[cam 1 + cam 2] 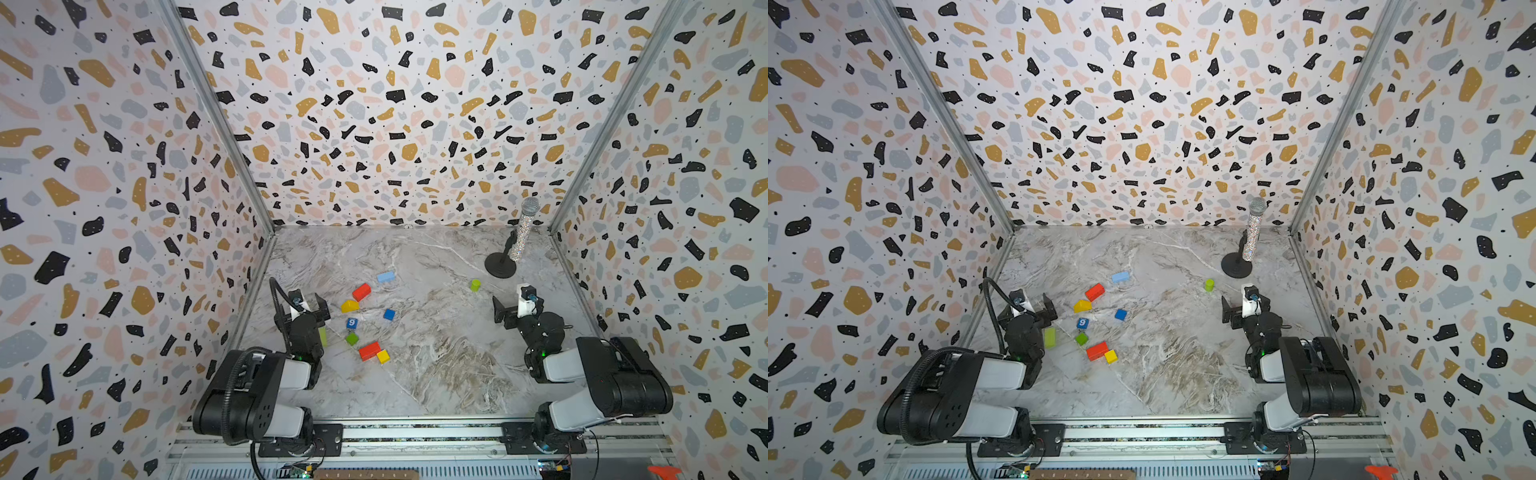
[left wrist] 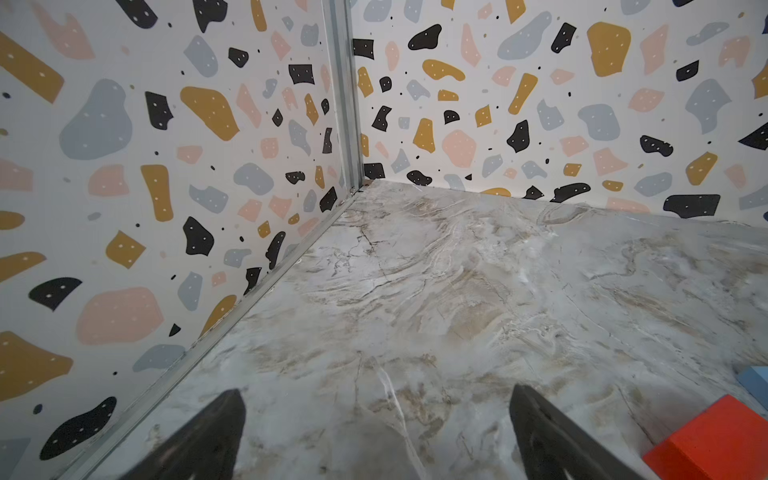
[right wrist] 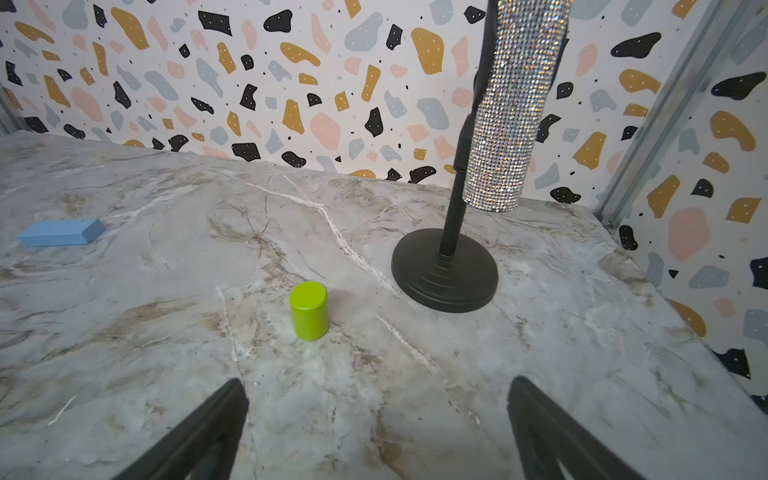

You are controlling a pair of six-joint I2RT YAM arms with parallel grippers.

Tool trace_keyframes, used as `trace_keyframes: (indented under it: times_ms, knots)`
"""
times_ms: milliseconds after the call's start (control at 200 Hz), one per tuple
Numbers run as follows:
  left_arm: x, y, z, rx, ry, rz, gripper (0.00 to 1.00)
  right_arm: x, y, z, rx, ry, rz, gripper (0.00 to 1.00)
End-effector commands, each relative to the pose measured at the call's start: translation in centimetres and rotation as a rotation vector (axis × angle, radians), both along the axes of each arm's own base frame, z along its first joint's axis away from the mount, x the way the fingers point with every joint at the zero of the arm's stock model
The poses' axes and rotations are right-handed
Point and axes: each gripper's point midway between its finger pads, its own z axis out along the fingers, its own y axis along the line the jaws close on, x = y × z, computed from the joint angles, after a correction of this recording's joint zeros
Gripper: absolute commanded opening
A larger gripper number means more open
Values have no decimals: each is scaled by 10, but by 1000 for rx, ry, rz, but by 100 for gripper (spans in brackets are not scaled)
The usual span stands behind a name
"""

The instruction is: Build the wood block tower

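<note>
**Marble bench (image 1: 436,374), loose wood blocks (image 1: 1096,350), no tower yet**

Starting at the left: the left hand (image 1: 309,305) hangs low over the bench, spread as wide as it goes, with only bare marble between the jaws in its wrist view. A lime brick (image 1: 323,336) lies right beside that arm.

Just right of the hand is the main scatter. There's a yellow block (image 1: 349,306), the back red brick (image 1: 361,291) and a light blue brick (image 1: 386,276) further back. Then come the "9" cube (image 1: 352,323), green cube (image 1: 352,338) and blue cube (image 1: 389,314). Up front, the front red brick (image 1: 369,350) looks to be touching a yellow cube (image 1: 382,356). Nothing is stacked on anything.

Past the middle, a lime cylinder (image 1: 475,284) stands upright on its own. The right hand (image 1: 517,309) is wide open too, holding nothing. The cylinder is near it, toward the back wall, and a glittery microphone (image 1: 524,232) stands further back.

My guess is a wide brick goes down first as the base. The whole pile lies on the left arm's side, so that hand is clearly nearer, with the bricks off to its right. Both red bricks lie slanted across the bench, so the hand would probably need to turn to close across a short width.
</note>
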Motion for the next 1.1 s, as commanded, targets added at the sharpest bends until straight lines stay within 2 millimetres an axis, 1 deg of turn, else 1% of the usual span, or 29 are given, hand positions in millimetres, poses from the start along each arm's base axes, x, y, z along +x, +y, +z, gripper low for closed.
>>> trace_keyframes:
  times_ms: [0,250,305,345,370,916,1006,1061,1096]
  knots:
    - [5,1,15,4,-54,2,100,4,2,9,-7,-28,5,99]
    - [5,1,15,4,-54,2,100,4,1,8,-6,-25,2,99]
    - [5,1,15,4,-54,2,100,5,-4,8,5,-23,-29,99]
    - [5,1,16,4,-55,3,100,9,-14,6,17,-8,-85,99]
    - [5,1,15,4,-54,2,100,9,-15,6,14,-9,-94,99]
    - [8,1,14,5,-43,4,100,11,-14,6,7,-4,-104,99]
    - [7,1,14,4,-48,4,100,10,-12,6,-12,-10,-118,99]
    - [6,1,15,3,-50,6,100,7,-12,10,-31,-33,-148,99]
    - [6,1,16,3,-54,6,100,3,-12,8,-42,-35,-160,99]
